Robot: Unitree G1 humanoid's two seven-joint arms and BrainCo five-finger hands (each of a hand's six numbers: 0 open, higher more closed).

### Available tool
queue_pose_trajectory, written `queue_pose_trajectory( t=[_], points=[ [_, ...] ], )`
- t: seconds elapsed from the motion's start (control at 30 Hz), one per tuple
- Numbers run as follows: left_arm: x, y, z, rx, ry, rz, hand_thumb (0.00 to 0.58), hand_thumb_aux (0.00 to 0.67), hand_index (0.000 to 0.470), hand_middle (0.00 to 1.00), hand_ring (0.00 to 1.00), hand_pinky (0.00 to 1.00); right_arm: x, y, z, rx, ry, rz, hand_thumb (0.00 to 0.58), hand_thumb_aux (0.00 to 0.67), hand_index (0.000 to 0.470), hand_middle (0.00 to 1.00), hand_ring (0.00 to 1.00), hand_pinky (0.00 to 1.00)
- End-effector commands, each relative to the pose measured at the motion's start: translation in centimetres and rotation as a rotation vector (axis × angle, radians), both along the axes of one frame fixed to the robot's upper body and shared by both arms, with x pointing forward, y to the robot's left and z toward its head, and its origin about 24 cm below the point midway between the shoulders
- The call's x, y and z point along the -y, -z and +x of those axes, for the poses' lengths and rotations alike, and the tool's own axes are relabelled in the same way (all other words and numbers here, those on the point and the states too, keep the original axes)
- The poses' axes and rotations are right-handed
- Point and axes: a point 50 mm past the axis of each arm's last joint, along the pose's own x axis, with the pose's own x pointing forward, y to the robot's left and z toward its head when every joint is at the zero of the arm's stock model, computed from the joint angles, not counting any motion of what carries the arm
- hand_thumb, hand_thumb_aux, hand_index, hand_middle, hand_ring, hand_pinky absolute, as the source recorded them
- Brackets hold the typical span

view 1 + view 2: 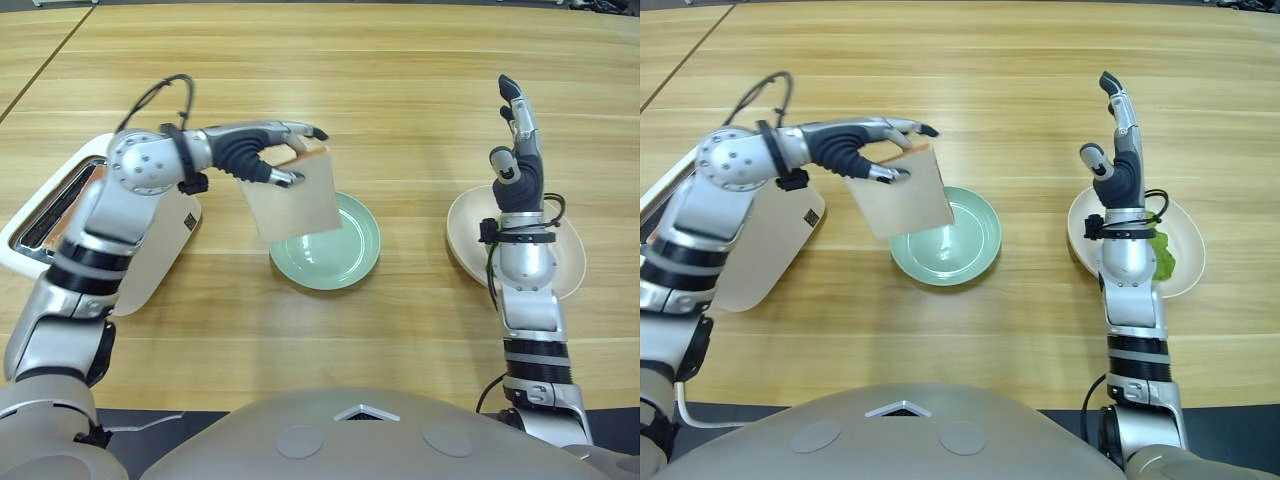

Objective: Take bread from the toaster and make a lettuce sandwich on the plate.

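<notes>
- My left hand [250,148] pinches a pale, square, flat slice of bread [292,205] by its top edge, fingers closed on it. The slice hangs tilted over the left side of the round, glossy pale-green plate [350,258], and I can't tell that it touches.
- I judge the step is laying this first slice down. I'd bring it over the plate's middle, tip it flat, then release, so it doesn't catch the raised rim.
- The bread looks stiff and dry, with a browner crust edge. A light pinch should do, since squeezing could crack it.
- My right hand [518,160] stands upright with fingers spread, holding nothing, above the shallow beige dish [1185,232] where the crinkled green lettuce leaf [1162,258] lies.
- The white toaster [30,228] sits far left on the wooden table [400,80].
</notes>
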Motion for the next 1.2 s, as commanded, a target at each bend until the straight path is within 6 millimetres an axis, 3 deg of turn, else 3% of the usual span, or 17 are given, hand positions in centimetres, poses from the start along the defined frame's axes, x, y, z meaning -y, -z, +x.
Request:
queue_pose_trajectory(
  t=[0.03,0.17,0.23,0.3,0.43,0.57,0.67,0.9,0.93,0.97,1.07,1.1,1.13,1.17,1.2],
  points=[
    [1.5,2.4,1.6,-0.065,0.114,0.095,0.58,0.67,0.47,0.0,0.0,0.0,1.4,-2.2,-0.9,-0.006,0.03,-0.154,0.0,0.0,0.0,0.0,0.0,0.0],
    [2.6,5.1,2.1,-0.124,0.202,0.125,0.58,0.67,0.47,0.0,0.0,0.0,4.2,-4.2,-1.6,-0.024,0.144,-0.26,0.0,0.0,0.0,0.0,0.0,0.0],
    [2.8,6.0,2.4,-0.139,0.211,0.133,0.58,0.67,0.47,0.0,0.0,0.0,5.2,-4.3,-1.5,-0.062,0.177,-0.305,0.0,0.0,0.0,0.0,0.0,0.0],
    [2.8,6.9,2.7,-0.146,0.204,0.141,0.58,0.67,0.47,0.0,0.0,0.0,6.0,-3.6,-1.4,-0.138,0.2,-0.42,0.0,0.0,0.0,0.0,0.0,0.0],
    [3.0,8.3,3.1,-0.151,0.191,0.107,0.58,0.67,0.47,0.0,0.0,0.0,8.0,-1.7,-1.4,-0.292,0.316,-0.852,0.0,0.0,0.0,0.0,0.0,0.0],
    [3.4,9.3,3.0,-0.143,0.203,0.102,0.58,0.67,0.47,0.0,0.0,0.0,8.6,0.9,-1.3,-0.428,0.271,-1.087,0.0,0.0,0.0,0.0,0.0,0.0],
    [3.6,9.9,3.1,-0.152,0.196,0.102,0.58,0.67,0.47,0.0,0.0,0.0,8.7,2.8,-1.2,-0.494,0.231,-1.171,0.0,0.0,0.0,0.0,0.0,0.0],
    [3.6,10.0,3.6,-0.166,0.178,0.104,0.58,0.67,0.47,0.0,0.0,0.0,10.7,4.0,-1.5,-0.591,0.266,-1.26,0.0,0.0,0.0,0.0,0.0,0.0],
    [3.5,10.3,3.5,-0.16,0.178,0.124,0.559,0.541,0.38,0.0,0.0,0.0,11.0,4.0,-1.6,-0.602,0.272,-1.273,0.0,0.0,0.0,0.0,0.0,0.0],
    [3.4,10.6,3.5,-0.152,0.175,0.148,0.52,0.455,0.319,0.0,0.0,0.0,11.2,3.9,-1.7,-0.609,0.281,-1.283,0.0,0.0,0.0,0.0,0.0,0.0],
    [2.9,11.1,3.5,-0.119,0.164,0.204,0.516,0.447,0.313,0.0,0.0,0.0,11.9,3.3,-2.0,-0.624,0.314,-1.313,0.0,0.0,0.0,0.0,0.0,0.0],
    [2.8,11.0,3.6,-0.106,0.157,0.214,0.456,0.36,0.253,0.0,0.0,0.0,12.0,3.1,-2.1,-0.63,0.323,-1.319,0.0,0.0,0.0,0.0,0.0,0.0],
    [2.6,11.0,3.7,-0.093,0.15,0.224,0.19,0.121,0.085,0.0,0.0,0.0,12.1,3.1,-2.2,-0.64,0.326,-1.323,0.0,0.0,0.0,0.0,0.0,0.0],
    [2.4,11.0,3.8,-0.086,0.145,0.232,0.0,0.0,0.0,0.0,0.0,0.0,12.2,3.1,-2.3,-0.652,0.326,-1.325,0.0,0.0,0.0,0.0,0.0,0.0],
    [2.3,11.0,3.9,-0.078,0.142,0.239,0.0,0.0,0.0,0.0,0.0,0.0,12.2,3.2,-2.4,-0.664,0.325,-1.325,0.0,0.0,0.0,0.0,0.0,0.0]
  ],
)
